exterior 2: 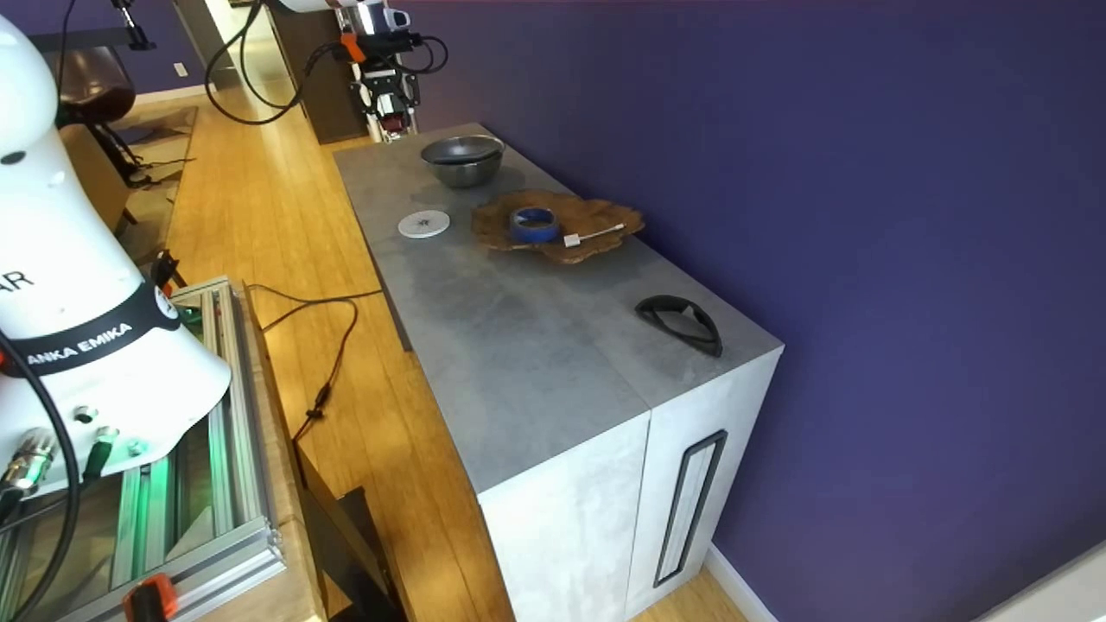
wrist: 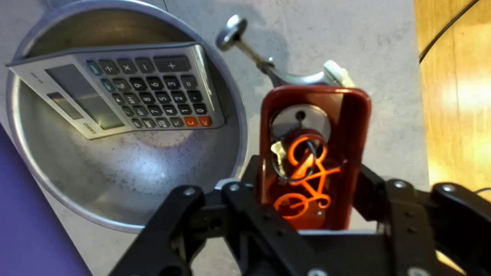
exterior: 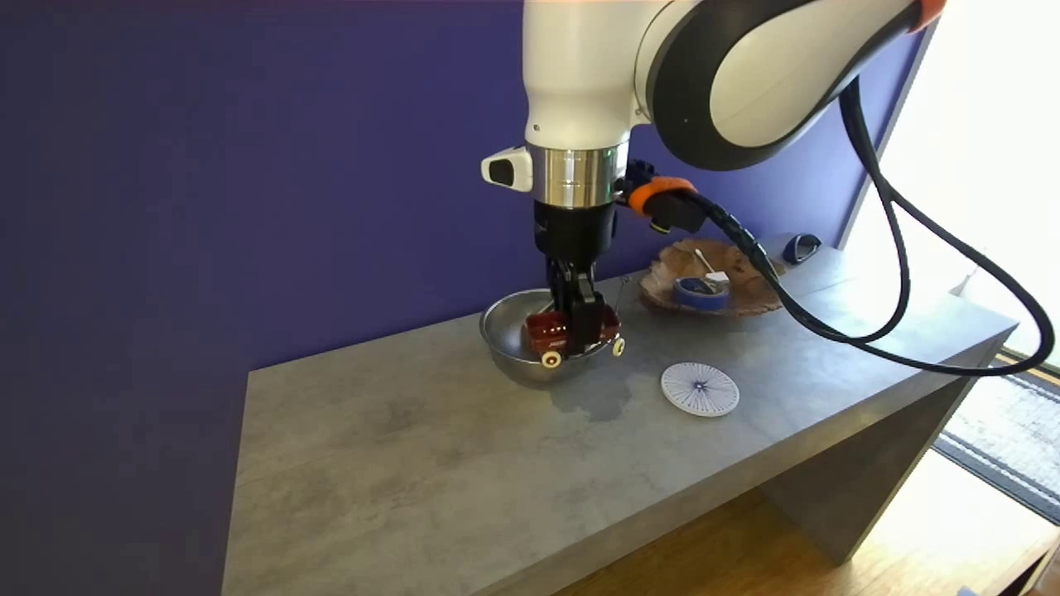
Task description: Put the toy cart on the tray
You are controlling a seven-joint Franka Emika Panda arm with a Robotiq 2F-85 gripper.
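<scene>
The toy cart (exterior: 546, 333) is a small red wagon with pale wheels and a thin metal handle. My gripper (exterior: 584, 327) is shut on its sides and holds it in the air. In the wrist view the cart (wrist: 351, 145) sits between my two fingers (wrist: 308, 184), beside the metal bowl. Inside the cart lie an orange bicycle-shaped piece, a ring with a key, and a round metal disc. The cart (exterior 2: 394, 123) is small in an exterior view. The tray (exterior: 654, 290), a brown wavy-rimmed dish, stands against the wall; it also shows in an exterior view (exterior 2: 596, 216).
A metal bowl (exterior: 513, 360) with a calculator (wrist: 153, 88) in it stands by the wall, close to the held cart. A flat white disc (exterior: 701, 389) lies near the tray. A blue tape roll (exterior 2: 534, 226) and a white adapter (exterior 2: 572, 240) lie on the tray. A black object (exterior 2: 683, 321) lies beyond.
</scene>
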